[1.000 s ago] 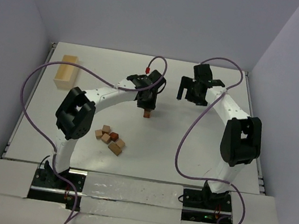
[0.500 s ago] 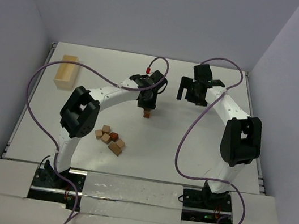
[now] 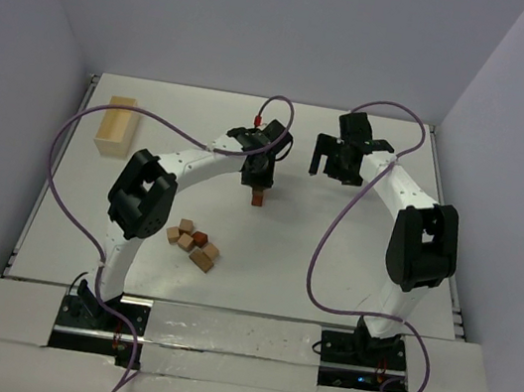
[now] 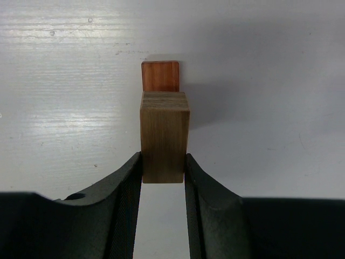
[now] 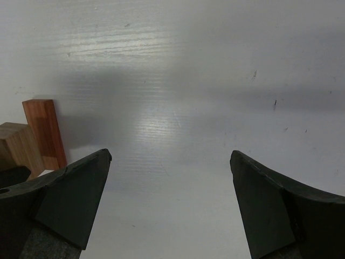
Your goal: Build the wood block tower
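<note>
Grip: left gripper clamps tan block (red-brown block just beyond) | right gripper spread, empty.

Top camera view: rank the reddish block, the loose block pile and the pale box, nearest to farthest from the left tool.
1. Reddish block: right by the left tool, mid-table.
2. Loose block pile: toward the arm bases, to the tool's left.
3. Pale box: far-left side of the table.

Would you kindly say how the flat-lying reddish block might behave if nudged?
The reddish block lies flat on its long side, so it would probably slide rather than tip. It looks like rigid wood, likely light, so a slight touch may shift it.
</note>
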Robot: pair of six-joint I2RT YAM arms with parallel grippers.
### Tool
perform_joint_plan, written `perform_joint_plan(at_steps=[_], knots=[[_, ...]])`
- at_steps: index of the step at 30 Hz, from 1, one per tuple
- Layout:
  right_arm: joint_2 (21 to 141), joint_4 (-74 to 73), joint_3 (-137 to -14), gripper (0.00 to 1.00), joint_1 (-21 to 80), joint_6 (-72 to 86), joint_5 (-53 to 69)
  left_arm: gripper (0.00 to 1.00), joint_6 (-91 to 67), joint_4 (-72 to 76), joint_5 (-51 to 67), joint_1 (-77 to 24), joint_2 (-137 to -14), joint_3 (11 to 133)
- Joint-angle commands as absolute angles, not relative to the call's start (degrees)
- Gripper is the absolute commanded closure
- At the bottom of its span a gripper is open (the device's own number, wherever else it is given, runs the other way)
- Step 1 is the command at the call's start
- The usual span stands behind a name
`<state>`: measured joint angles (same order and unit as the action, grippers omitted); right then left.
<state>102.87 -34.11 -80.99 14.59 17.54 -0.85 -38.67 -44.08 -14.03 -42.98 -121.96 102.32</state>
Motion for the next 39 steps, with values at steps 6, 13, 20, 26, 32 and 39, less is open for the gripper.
perform_joint_plan(at_steps=[6, 13, 20, 26, 32, 39], knots=[[101.84, -33.05, -80.92, 0.00, 14.59, 18.08, -0.68, 1.00, -40.25, -44.21, -13.47, -42.98, -122.74, 105.56], [102.02, -33.05, -80.95, 0.00, 14.59, 18.02, -0.50, 1.00, -40.19, -44.33, -13.15, -43.01, -123.53, 105.89], [102.44, -33.13, -81.05, 0.00, 14.59, 18.04, -0.28, 1.00, -40.08, -44.49, -13.11, -42.98, -124.63, 106.40], [102.74, -33.13, -81.12, 0.00, 14.59, 18.00, -0.35, 1.00, -40.08, -44.38, -13.20, -42.89, -124.97, 106.16], [102.91, -33.13, -81.05, 0.00, 14.59, 17.94, -0.34, 1.00, -39.83, -44.22, -13.03, -42.97, -125.22, 106.10], [103.19, -33.31, -81.47, 0.00, 14.59, 18.02, -0.35, 0.82, -39.28, -44.11, -12.04, -42.90, -125.41, 106.07]])
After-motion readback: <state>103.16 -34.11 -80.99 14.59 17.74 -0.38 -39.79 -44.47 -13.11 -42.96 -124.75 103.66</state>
